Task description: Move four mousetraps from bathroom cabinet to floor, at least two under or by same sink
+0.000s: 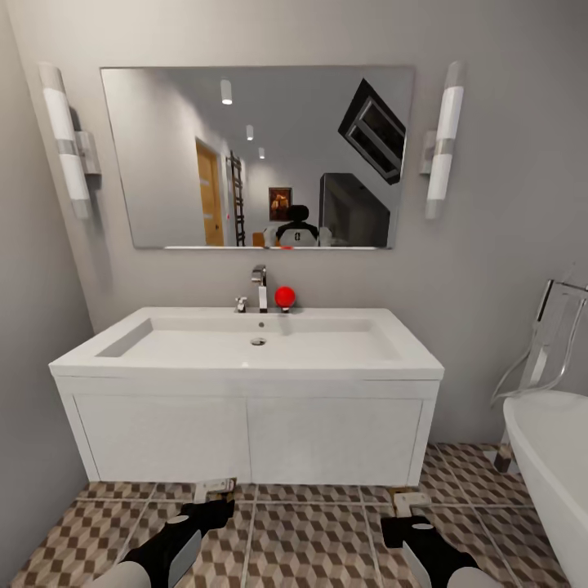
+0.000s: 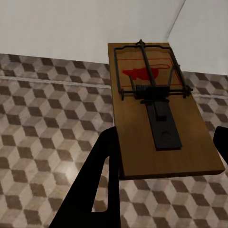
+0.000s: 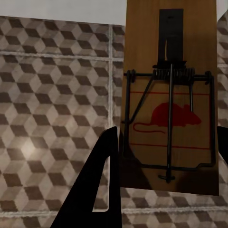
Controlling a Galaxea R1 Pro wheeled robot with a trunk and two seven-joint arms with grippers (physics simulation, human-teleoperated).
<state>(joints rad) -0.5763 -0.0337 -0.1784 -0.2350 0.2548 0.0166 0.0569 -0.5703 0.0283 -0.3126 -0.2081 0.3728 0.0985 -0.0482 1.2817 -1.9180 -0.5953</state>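
A white vanity sink [image 1: 245,425] stands against a grey wall under a wide mirror [image 1: 257,155], with a chrome faucet [image 1: 260,286] and a red ball [image 1: 284,296] on its back edge. Cube-patterned floor tiles [image 1: 310,547] spread below it. The left gripper [image 1: 214,500] grips a wooden mousetrap [image 2: 159,109] just above the tiles at the vanity's foot. The right gripper [image 1: 406,516] grips a second mousetrap [image 3: 171,99], printed with a red mouse, close to the vanity's right corner. A white bathtub [image 1: 555,457] sits to the right.
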